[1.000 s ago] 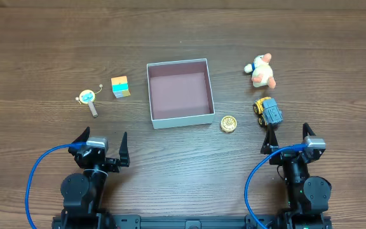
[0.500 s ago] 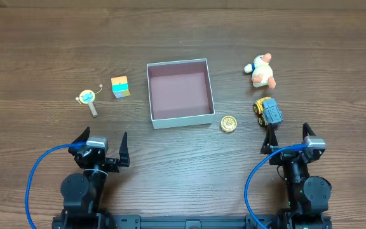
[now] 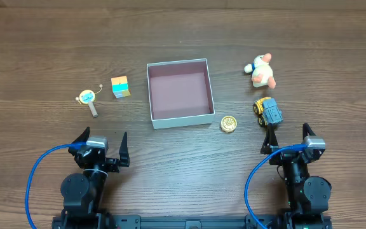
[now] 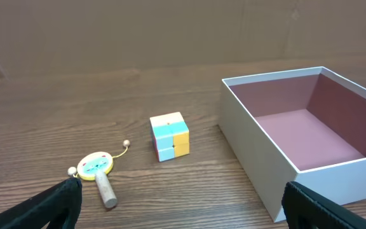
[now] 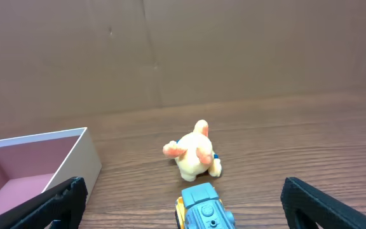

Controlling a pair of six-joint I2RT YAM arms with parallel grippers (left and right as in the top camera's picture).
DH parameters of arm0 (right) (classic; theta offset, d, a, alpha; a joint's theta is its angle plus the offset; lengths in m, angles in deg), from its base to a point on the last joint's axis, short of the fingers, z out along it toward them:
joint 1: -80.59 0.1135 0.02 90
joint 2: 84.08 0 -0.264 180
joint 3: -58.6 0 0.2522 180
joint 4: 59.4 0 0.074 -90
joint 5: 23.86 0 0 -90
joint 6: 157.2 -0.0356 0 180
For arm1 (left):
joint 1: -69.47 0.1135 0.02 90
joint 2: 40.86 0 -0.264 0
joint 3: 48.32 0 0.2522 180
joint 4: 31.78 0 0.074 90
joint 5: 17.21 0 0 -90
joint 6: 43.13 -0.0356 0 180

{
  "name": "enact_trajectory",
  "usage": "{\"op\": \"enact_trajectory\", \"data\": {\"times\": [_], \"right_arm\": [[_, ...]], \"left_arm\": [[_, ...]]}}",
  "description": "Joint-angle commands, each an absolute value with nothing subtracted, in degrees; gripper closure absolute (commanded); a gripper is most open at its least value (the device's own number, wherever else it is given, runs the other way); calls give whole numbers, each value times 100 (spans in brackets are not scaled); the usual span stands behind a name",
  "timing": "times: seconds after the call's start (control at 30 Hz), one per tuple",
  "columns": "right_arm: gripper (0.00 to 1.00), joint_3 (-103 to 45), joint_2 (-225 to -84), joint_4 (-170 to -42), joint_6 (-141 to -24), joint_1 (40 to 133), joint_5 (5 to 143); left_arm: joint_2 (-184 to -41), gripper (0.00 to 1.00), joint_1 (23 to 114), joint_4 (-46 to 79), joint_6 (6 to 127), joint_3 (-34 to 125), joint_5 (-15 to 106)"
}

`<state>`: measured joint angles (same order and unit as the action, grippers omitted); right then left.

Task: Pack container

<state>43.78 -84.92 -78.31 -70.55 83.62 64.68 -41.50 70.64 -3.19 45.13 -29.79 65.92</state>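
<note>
The container [image 3: 152, 95] is a square white-walled box with a pink-mauve inside, empty, at the table's middle; it also shows in the left wrist view [image 4: 253, 137] and the right wrist view [image 5: 81, 156]. Left of it lie a pastel cube [image 3: 120, 86] [image 4: 169, 136] and a small rattle drum with a wooden handle [image 3: 89, 98] [image 4: 98, 170]. Right of it are a plush duck [image 3: 262, 70] [image 5: 194, 156], a blue and yellow toy truck [image 3: 268, 111] [image 5: 204, 207] and a gold coin [image 3: 229, 123]. My left gripper [image 3: 100, 142] [image 4: 180, 207] and right gripper [image 3: 289, 137] [image 5: 183, 207] are open and empty near the front edge.
Blue cables loop beside both arm bases at the front edge. A brown cardboard wall stands behind the table in the wrist views.
</note>
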Motion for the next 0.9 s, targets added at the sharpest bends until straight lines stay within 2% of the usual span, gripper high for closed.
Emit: {"op": "enact_trajectory", "data": {"times": [0.0, 0.67, 0.8, 0.87], "right_arm": [[0, 4439, -8424, -7787, -7036, 8338, 6497], [0, 4439, -8424, -7781, -7040, 8338, 6534], [0, 4439, -8424, -7678, -7079, 8349, 7386], [1, 4439, -8424, -7473, -7344, 8349, 8248]], "left_arm": [[-4113, 0, 7105, -330, 4406, -3003, 6570], [-4113, 0, 7105, -330, 4408, -3003, 6570], [-4113, 0, 7105, -330, 4408, -3003, 6570], [-4113, 0, 7105, -330, 4406, -3003, 6570]]}}
